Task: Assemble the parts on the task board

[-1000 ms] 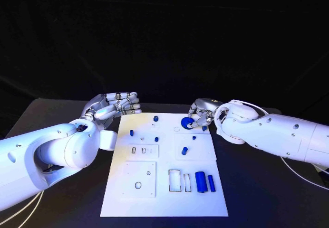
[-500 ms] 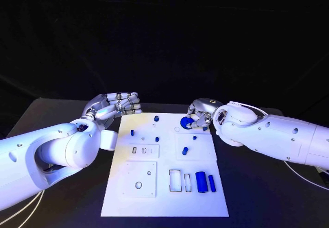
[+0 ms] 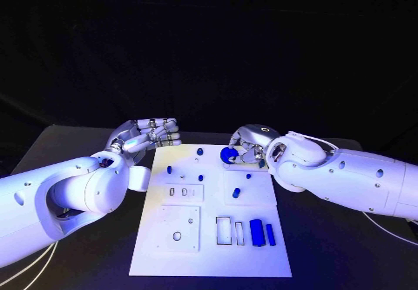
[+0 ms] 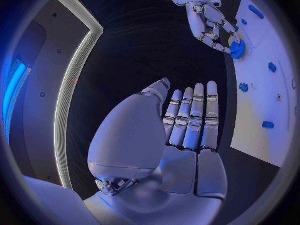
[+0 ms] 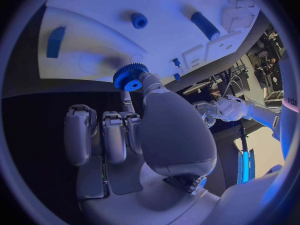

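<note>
The white task board [image 3: 209, 254] lies in the middle of the table, with small blue parts standing and lying on it. My right hand [image 3: 246, 147] hovers over the board's far right corner and pinches a round blue gear [image 3: 228, 156] between thumb and a finger; the gear [image 5: 130, 76] has a toothed rim and a centre hole, and the other fingers are curled in. The same gear [image 4: 236, 50] hangs just above the board [image 4: 265, 100]. My left hand [image 3: 148, 134] stays off the board's far left edge, holding nothing, its fingers [image 4: 190, 117] straight and side by side.
On the board sit several blue pegs, among them one [image 3: 199, 151] at the far edge and one [image 3: 236, 193] in the middle. Two long blue blocks [image 3: 256, 232] lie near rectangular slots at the near right. A round hole plate [image 3: 177, 228] sits near left.
My right hand has carried the gear a little to the left and farther over the board's far right corner. The left hand has stayed where it was.
</note>
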### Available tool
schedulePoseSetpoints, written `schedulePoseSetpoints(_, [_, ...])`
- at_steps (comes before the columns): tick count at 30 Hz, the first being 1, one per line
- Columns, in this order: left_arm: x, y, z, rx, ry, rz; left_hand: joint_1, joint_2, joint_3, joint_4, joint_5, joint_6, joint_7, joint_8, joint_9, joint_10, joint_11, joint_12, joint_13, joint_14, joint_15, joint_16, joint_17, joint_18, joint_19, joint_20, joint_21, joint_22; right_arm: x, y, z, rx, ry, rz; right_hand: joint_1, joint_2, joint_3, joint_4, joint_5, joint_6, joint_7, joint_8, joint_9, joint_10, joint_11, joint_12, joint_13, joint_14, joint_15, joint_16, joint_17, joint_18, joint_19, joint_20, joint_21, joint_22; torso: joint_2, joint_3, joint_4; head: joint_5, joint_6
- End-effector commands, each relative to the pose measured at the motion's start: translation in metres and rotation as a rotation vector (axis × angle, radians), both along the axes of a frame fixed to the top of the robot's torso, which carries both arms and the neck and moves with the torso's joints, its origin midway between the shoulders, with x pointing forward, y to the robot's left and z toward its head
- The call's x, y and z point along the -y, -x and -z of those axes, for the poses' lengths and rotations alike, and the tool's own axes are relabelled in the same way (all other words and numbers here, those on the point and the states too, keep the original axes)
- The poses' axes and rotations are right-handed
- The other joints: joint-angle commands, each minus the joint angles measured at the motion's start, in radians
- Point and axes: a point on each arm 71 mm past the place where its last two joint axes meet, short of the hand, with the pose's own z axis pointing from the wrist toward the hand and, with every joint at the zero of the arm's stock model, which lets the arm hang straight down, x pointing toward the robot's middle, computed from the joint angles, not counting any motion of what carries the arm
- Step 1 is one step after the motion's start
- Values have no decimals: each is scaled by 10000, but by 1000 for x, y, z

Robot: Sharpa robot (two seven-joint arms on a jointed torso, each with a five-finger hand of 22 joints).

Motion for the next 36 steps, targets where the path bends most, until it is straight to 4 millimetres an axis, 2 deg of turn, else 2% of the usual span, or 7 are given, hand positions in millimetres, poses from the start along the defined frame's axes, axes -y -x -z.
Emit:
schedulePoseSetpoints(1, [2, 0, -1, 82, 43, 191, 82, -2, -2, -79, -57, 35, 12, -37, -10, 0, 36, -68, -2, 34, 53, -33, 10, 14, -38, -1, 58, 17, -15, 5, -12, 1176, -207, -324, 25, -45, 118, 1, 98, 125, -24, -61, 2, 1029, -74, 39, 2634, 1059, -64, 37, 2628, -124, 71, 1, 46, 700, -1, -6, 6, 36, 33])
schedulePoseSetpoints(5, [2, -1, -1, 80, 42, 191, 82, -2, -2, -79, -57, 35, 12, -37, -10, 0, 36, -68, -2, 34, 53, -33, 10, 14, -38, -1, 58, 17, -33, 8, -15, 1441, -225, -547, 40, -43, 181, -2, 144, 156, -29, -97, -7, 1029, -78, 39, 2634, 1059, -68, 37, 2628, -132, 92, -2, 72, 739, 1, -16, 29, 56, 52])
schedulePoseSetpoints(7, [2, -1, -1, 78, 43, 194, 82, -2, -2, -79, -57, 35, 12, -37, -10, 0, 36, -68, -2, 34, 53, -33, 10, 14, -38, -1, 58, 17, -41, 7, -15, 1493, -200, -641, 44, -44, 194, -3, 149, 164, -30, -104, -9, 1029, -79, 39, 2634, 1059, -69, 37, 2628, -135, 99, -3, 80, 750, 3, -14, 14, 85, 62])
schedulePoseSetpoints(9, [3, -1, -1, 78, 46, 204, 82, -2, -2, -79, -57, 35, 12, -37, -10, 0, 36, -68, -2, 34, 53, -33, 10, 14, -38, -1, 58, 17, -49, 6, -14, 1508, -157, -705, 48, -41, 209, -4, 153, 173, -31, -111, -10, 1029, -81, 39, 2634, 1059, -70, 37, 2628, -135, 99, -4, 80, 751, 3, -23, 20, 86, 62])
schedulePoseSetpoints(17, [4, -1, -1, 83, 52, 223, 88, 0, 4, -89, -60, 33, 14, -45, -10, -3, 38, -76, -3, 34, 55, -42, 11, 15, -45, 0, 64, 19, -72, 0, -5, 1374, 131, -824, 46, -44, 218, -2, 149, 174, -29, -120, -12, 1029, -80, 39, 2634, 1059, -70, 37, 2628, -132, 92, -4, 72, 741, 13, -18, 17, 132, 45])
schedulePoseSetpoints(26, [5, -1, -1, 89, 36, 231, 88, 0, 4, -89, -60, 33, 14, -45, -10, -3, 38, -76, -3, 34, 55, -42, 11, 15, -45, 0, 64, 19, -86, -2, 8, 1048, 402, -1020, 31, -52, 257, 6, 110, 187, -23, -159, -21, 1029, -75, 39, 2634, 1059, -68, 37, 2628, -131, 88, -6, 67, 740, 18, -4, 14, 177, 5])
schedulePoseSetpoints(36, [5, 0, -1, 94, 32, 240, 88, 0, 4, -89, -60, 33, 14, -45, -10, -3, 38, -76, -3, 34, 55, -42, 11, 15, -45, 0, 64, 19, -92, -1, 14, 899, 427, -1070, -8, -80, 304, 19, 17, 212, -16, -220, -33, 1029, -69, 39, 2634, 1059, -64, 37, 2628, -130, 81, -5, 58, 737, 12, -3, 9, 228, -23])
